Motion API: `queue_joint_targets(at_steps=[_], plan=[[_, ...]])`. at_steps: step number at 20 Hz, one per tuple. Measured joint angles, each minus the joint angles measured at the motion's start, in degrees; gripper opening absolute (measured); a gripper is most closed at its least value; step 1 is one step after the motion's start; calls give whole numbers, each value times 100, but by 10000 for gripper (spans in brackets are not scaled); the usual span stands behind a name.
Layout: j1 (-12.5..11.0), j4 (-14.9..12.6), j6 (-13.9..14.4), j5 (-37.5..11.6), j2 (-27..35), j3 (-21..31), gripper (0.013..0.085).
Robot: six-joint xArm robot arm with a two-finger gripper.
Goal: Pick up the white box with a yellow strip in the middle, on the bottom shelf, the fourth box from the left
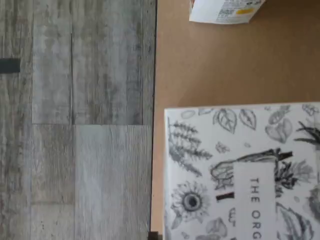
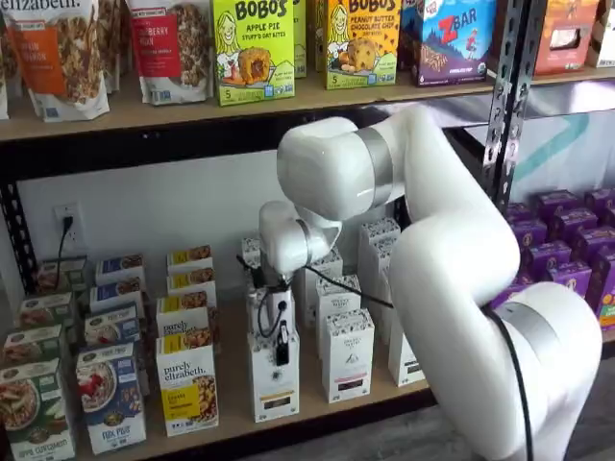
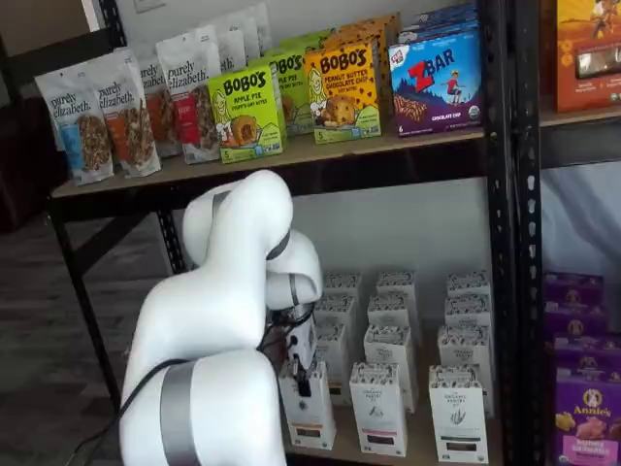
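Tan wooden bottom shelf [image 2: 231, 408] | tall white box [image 2: 274, 384] under gripper [image 2: 282, 357] | jaws' state unclear

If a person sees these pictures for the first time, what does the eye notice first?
The big white robot arm fills the middle of both shelf views, bending down to the bottom shelf. Its end effector sits at the top of a white box in the front row. Above, bright yellow snack boxes stand out.

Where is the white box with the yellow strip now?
In both shelf views the white box stands at the front edge of the bottom shelf, directly under the gripper, right of the purely elizabeth box.
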Motion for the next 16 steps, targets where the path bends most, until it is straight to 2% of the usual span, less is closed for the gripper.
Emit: queue_joint_targets(at_steps=[7,13,16], plan=[[14,21,-1,66,59,-83,650],[23,87,-47,39,68,-97,490],[39,5,36,90,84,-140,490]])
